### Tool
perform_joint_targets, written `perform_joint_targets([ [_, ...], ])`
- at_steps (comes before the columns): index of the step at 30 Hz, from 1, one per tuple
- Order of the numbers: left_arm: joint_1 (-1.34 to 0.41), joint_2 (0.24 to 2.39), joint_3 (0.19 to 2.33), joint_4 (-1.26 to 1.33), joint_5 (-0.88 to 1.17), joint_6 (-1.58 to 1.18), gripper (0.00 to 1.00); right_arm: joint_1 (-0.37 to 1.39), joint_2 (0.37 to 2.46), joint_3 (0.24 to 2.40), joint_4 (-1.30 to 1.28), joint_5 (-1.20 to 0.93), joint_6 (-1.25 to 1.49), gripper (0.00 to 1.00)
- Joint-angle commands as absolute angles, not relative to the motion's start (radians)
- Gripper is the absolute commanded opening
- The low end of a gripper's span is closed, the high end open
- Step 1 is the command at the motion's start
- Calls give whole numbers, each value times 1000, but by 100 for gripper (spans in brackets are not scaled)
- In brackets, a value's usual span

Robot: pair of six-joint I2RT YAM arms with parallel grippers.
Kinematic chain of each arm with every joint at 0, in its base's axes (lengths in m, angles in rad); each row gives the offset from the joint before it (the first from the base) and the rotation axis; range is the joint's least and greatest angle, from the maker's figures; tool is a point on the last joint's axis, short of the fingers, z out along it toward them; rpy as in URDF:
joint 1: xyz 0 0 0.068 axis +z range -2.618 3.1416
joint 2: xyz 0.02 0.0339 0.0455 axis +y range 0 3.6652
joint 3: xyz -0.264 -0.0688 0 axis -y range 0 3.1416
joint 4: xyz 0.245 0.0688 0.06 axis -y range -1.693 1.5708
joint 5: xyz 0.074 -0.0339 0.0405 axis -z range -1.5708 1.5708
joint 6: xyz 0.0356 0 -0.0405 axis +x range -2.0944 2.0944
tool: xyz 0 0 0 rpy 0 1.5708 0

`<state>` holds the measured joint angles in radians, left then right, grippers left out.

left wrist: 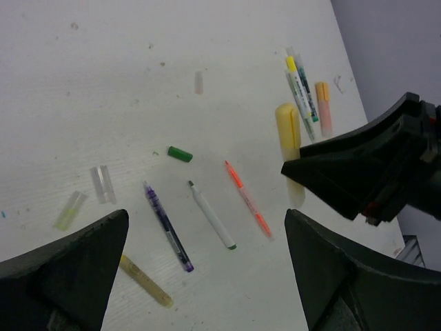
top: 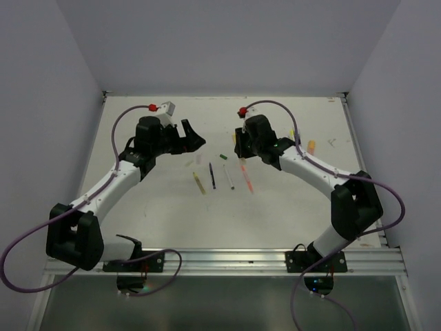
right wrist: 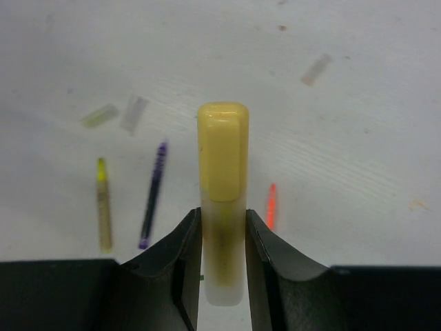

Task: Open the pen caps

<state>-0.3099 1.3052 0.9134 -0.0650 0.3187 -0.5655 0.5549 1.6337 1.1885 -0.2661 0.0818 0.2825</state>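
1. The left jaws are spread wide and hold nothing. They hang over the counter point(top: 172, 221), to the left of the green cap point(left wrist: 179, 154) (that little cap is my marker for where things are).
2. Left of the green cap lie loose caps: one clear cap and, past it, a pale yellow cap point(left wrist: 69, 210). One more pale cap point(left wrist: 198, 81) lies behind the green cap.
3. In front of the green cap lie four thin pens in a row: a yellow pen point(left wrist: 145, 279), a purple pen point(left wrist: 167, 226), a white pen point(left wrist: 212, 215) and an orange pen point(left wrist: 247, 198). I see no caps on them, so I think these are done.
4. Right of the green cap, the right jaws pinch the yellow highlighter point(right wrist: 222, 158) low on its body. Its yellow cap point(right wrist: 222, 131) is on, so I think this pen is the job right now.
5. Far to the right of the green cap lie a small bunch of pens point(left wrist: 302, 89) and an orange highlighter point(left wrist: 322, 107). They look capped, so they are left to do.
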Motion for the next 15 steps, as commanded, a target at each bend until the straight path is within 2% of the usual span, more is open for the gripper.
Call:
perform_joint_targets([
  [1,-339,1336,994,57,383,-612,97,643,1569,1186,-152,23,238,0],
  [8,-414,1390,1049,57,290,-627,93,787,1555,1186,-57,32,250,0],
  [15,-453,1414,1039,26,236,-657,84,813,1575,1207,-34,54,255,0],
])
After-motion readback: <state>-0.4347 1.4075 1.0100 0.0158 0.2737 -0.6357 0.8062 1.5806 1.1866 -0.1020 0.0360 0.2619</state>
